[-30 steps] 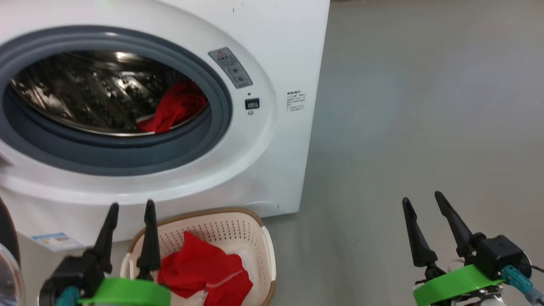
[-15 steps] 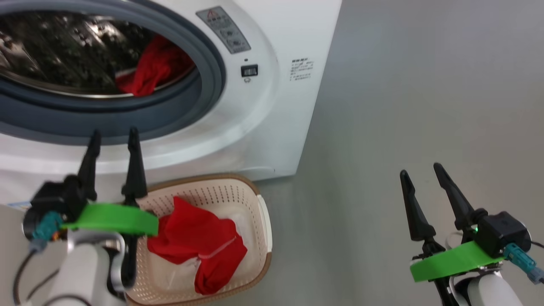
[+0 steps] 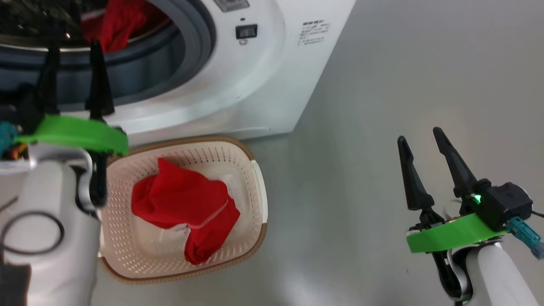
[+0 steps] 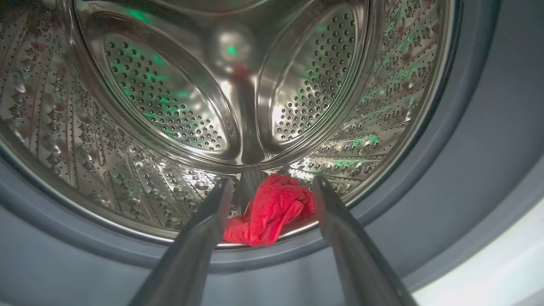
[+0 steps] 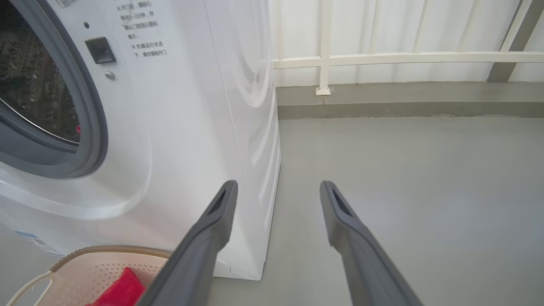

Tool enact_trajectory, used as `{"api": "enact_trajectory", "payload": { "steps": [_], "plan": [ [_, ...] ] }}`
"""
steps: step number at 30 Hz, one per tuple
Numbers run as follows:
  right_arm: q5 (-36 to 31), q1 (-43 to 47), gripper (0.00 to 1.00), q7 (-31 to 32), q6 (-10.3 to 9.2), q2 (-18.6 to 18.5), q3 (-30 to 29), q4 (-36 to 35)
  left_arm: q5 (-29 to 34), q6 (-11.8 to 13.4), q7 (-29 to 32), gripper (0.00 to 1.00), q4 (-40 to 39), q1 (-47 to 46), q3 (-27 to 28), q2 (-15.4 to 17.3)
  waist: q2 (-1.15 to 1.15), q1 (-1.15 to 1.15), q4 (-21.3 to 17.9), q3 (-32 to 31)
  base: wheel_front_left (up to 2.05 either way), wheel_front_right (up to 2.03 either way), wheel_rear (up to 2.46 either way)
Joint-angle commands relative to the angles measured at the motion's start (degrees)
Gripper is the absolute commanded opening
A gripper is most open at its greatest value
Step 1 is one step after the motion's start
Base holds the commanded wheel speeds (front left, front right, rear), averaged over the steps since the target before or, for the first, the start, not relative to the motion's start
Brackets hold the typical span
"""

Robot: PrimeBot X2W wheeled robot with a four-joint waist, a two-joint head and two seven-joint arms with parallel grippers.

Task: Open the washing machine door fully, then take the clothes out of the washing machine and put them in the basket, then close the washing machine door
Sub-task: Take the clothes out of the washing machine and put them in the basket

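Clothes point(image 3: 182, 204) of bright red soft fabric lie in two places. The left gripper point(image 3: 74, 44), its two long dark fingers spread apart with nothing between them, hangs at the mouth of the large white front-loading washing machine point(image 3: 263, 85) and points into it. In the left wrist view a crumpled red piece point(image 4: 272, 210) shows between the tips of the left gripper point(image 4: 272, 182), close ahead of them; whether they touch it cannot be told. That piece rests at the front bottom of the shiny perforated steel drum point(image 4: 170, 106), against its lip. Around the drum runs the thick grey rubber seal point(image 4: 467, 148). Just in front of the machine, beside the pale left forearm, stands the small cream-white perforated plastic basket point(image 3: 140, 250) with a brown woven-look rim, and the other red piece, with a pale stitched hem, lies bunched in its middle. Well off to the right, the right gripper point(image 3: 419, 134) hangs over the smooth grey floor point(image 3: 403, 63), its fingers likewise apart and empty, pointing past the machine's right side toward a white railing point(image 5: 382, 57).
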Motion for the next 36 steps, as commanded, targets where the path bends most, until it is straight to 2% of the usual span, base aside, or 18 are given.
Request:
{"api": "enact_trajectory", "payload": {
  "steps": [1,10,24,30,33,34,36],
  "plan": [
    [-0.27,-0.95,1.0,-0.36,0.35,-0.41,1.78,-1.48,-0.16,-0.51,-0.26,1.0,0.13,-2.26,1.22,2.67,0.0,0.0,-0.36,3.24,0.0,0.0,0.0],
    [-0.25,-3.42,1.0,-0.36,0.35,-0.41,2.49,-1.64,0.43,-2.57,3.35,1.0,10.2,-14.12,-0.99,4.89,0.0,0.0,-1.24,7.85,0.0,0.0,0.0],
    [0.96,-4.74,1.0,-0.36,0.35,-0.41,3.92,-0.67,3.1,-4.86,13.67,1.0,23.8,-25.63,-6.29,8.83,0.0,0.0,-3.55,9.1,0.0,0.0,0.0],
    [1.53,-5.03,1.0,-0.36,0.35,-0.41,4.42,-0.51,4.83,-4.19,15.32,1.0,27.33,-28.15,-8.26,10.16,0.0,0.0,-4.51,9.33,0.0,0.0,0.0],
    [1.8,-5.03,1.0,-0.36,0.35,-0.41,4.51,-0.44,5.35,-3.96,15.42,0.14,28.52,-28.98,-9.01,10.32,0.0,0.0,-4.76,9.42,0.0,0.0,0.0],
    [1.89,-5.04,1.0,-0.36,0.35,-0.41,4.51,-0.41,5.38,-3.92,15.29,0.0,28.8,-29.23,-9.17,10.24,0.0,0.0,-4.81,9.42,0.0,0.0,0.0],
    [1.96,-5.03,1.0,-0.36,0.35,-0.41,4.5,-0.39,5.4,-3.91,15.14,0.0,29.04,-29.42,-9.32,10.14,0.0,0.0,-4.83,9.42,0.0,0.0,0.0]
  ]
}}
